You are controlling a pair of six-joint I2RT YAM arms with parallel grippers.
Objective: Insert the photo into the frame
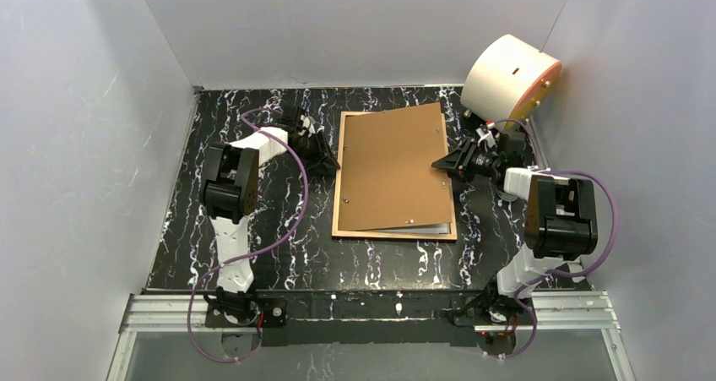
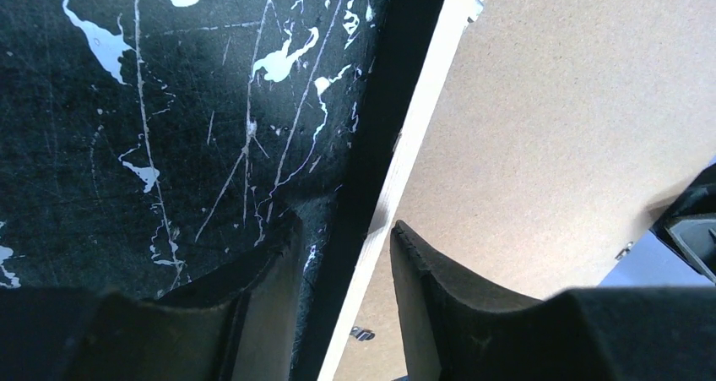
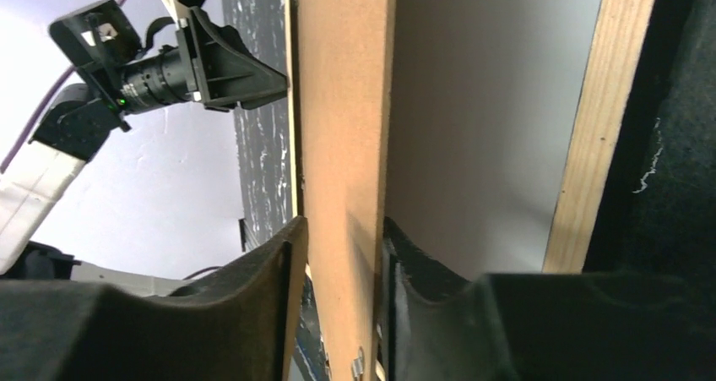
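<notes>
Overhead: light-brown thin-edged wooden picture frame (image 1: 393,235) flat on black white-veined surface (image 1: 380,267), plain brown backing board (image 1: 393,170) skewed across it. Wrist views alone give detail: my left jaws (image 2: 344,223) straddle frame's left rim, pinching or not, cannot tell. My right jaws (image 3: 344,220) parted, board's right edge between them. Cream cylinder (image 1: 511,77) in far right corner. Board covers photo (image 3: 490,102): only pale blank sheet shows inside frame, print unseen.

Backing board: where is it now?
Top view, table centre: the backing board lies askew on the frame, its right edge between the fingers of the right tool.
</notes>
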